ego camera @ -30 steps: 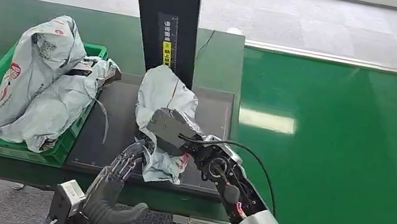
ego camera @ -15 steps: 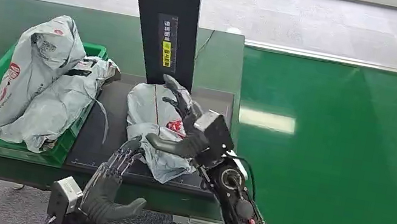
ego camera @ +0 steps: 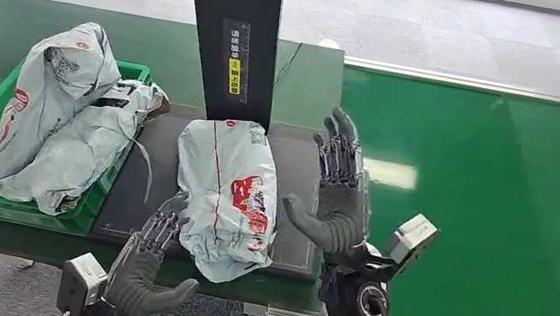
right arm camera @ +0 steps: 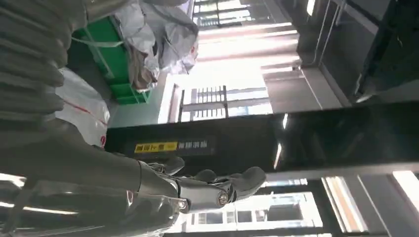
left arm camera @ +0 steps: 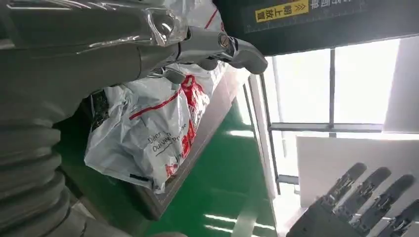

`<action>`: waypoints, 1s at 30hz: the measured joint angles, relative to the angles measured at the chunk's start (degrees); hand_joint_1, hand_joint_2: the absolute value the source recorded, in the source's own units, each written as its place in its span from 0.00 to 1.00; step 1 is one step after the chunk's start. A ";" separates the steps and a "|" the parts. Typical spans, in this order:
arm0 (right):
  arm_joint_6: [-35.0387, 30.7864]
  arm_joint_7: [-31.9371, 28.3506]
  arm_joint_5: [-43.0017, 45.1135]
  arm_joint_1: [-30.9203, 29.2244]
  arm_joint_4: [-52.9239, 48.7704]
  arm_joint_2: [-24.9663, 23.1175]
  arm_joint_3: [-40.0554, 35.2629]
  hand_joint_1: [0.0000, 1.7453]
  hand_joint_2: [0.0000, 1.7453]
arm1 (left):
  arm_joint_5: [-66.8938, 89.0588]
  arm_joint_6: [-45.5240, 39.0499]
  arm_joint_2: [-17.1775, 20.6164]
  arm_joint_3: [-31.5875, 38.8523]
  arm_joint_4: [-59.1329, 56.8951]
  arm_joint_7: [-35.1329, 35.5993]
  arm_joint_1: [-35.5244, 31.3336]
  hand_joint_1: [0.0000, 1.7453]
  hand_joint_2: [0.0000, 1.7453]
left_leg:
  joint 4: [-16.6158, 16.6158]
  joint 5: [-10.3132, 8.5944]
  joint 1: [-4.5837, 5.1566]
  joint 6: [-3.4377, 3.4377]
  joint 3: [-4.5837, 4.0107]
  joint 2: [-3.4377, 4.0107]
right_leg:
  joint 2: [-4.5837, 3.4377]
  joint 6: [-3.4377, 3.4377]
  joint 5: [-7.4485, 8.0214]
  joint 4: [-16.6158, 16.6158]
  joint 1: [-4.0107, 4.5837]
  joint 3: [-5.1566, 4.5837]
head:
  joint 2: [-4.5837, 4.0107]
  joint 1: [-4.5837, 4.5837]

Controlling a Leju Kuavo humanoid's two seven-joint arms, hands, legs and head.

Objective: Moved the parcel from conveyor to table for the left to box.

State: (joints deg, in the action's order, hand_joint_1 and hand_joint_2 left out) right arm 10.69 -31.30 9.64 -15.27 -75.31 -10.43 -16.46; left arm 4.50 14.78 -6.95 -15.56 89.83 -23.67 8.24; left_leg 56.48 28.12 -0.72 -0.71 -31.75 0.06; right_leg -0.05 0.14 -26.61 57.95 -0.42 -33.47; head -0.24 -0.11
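Note:
A grey plastic parcel with red print lies flat on the dark pad of the table, its near end hanging over the front edge. The left wrist view shows the same parcel close up. My right hand is raised just right of the parcel, fingers spread and pointing up, holding nothing. My left hand reaches up from below the table's front edge, fingers apart, its fingertips at the parcel's near left side. In the left wrist view my left hand hovers over the parcel.
A green crate at the left holds several grey parcels. A black post with a yellow label stands behind the pad. The green conveyor belt stretches to the right.
My right hand has let go of the parcel, lifted and moved right with fingers spread. The parcel has flattened out on the pad. My left hand stays near the parcel's near left side.

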 measured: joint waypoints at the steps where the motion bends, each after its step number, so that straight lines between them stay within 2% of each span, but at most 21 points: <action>1: -0.22 0.02 0.07 0.85 -0.77 0.07 0.60 0.00 1.00 | 0.42 -0.62 0.00 0.13 0.35 0.00 0.31 0.00 1.00 | 0.00 0.00 0.00 0.00 -0.01 0.00 | 0.00 0.00 0.00 0.00 0.00 0.00 | 0.00 -0.02; 8: -1.29 -0.09 -0.13 6.37 -5.06 0.33 4.59 0.00 1.00 | 11.60 -5.51 0.15 3.26 4.09 -0.27 0.08 0.00 1.00 | 0.00 0.02 0.00 0.01 -0.06 0.00 | 0.00 0.00 -0.02 -0.01 0.00 -0.04 | 0.00 -0.02; 11: -1.27 0.09 -0.39 6.52 -4.97 0.00 5.34 0.00 1.00 | 15.35 -7.13 0.61 3.69 2.27 1.07 -5.30 0.00 1.00 | 0.00 -0.06 0.00 0.04 -0.04 -0.04 | 0.03 -0.03 0.03 -0.01 0.00 0.02 | 0.00 -0.04; 18: -1.27 0.63 -0.04 6.11 -4.47 -0.30 5.86 0.00 1.00 | 19.87 -8.18 2.01 1.93 -10.98 3.63 -19.80 0.00 1.00 | 0.00 -0.23 0.00 0.01 0.02 0.02 | 0.01 -0.07 0.21 0.01 0.00 0.04 | 0.00 -0.02; 26: -1.33 0.74 0.59 6.12 -4.44 -0.30 6.30 0.00 1.00 | 19.35 -8.03 2.75 -0.19 -18.18 3.93 -24.99 0.00 1.00 | 0.01 -0.21 0.00 0.01 -0.10 0.00 | 0.01 -0.07 0.20 0.00 0.00 -0.12 | 0.00 0.00; 30: -2.67 1.71 1.88 6.17 -4.47 -0.28 6.83 0.00 1.00 | 19.48 -7.10 2.84 -3.17 -24.49 4.57 -29.75 0.00 1.00 | 0.01 -0.22 0.00 0.01 -0.12 -0.01 | 0.02 -0.07 0.21 0.00 0.00 -0.12 | 0.00 -0.02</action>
State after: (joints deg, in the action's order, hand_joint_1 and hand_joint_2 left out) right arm 8.02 -29.59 11.52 -9.10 -79.78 -10.71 -9.64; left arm 23.98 7.67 -4.11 -18.74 65.34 -19.10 -21.51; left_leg 56.49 27.90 -0.72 -0.69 -31.87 0.05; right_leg -0.03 0.08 -26.40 57.95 -0.43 -33.59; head -0.24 -0.13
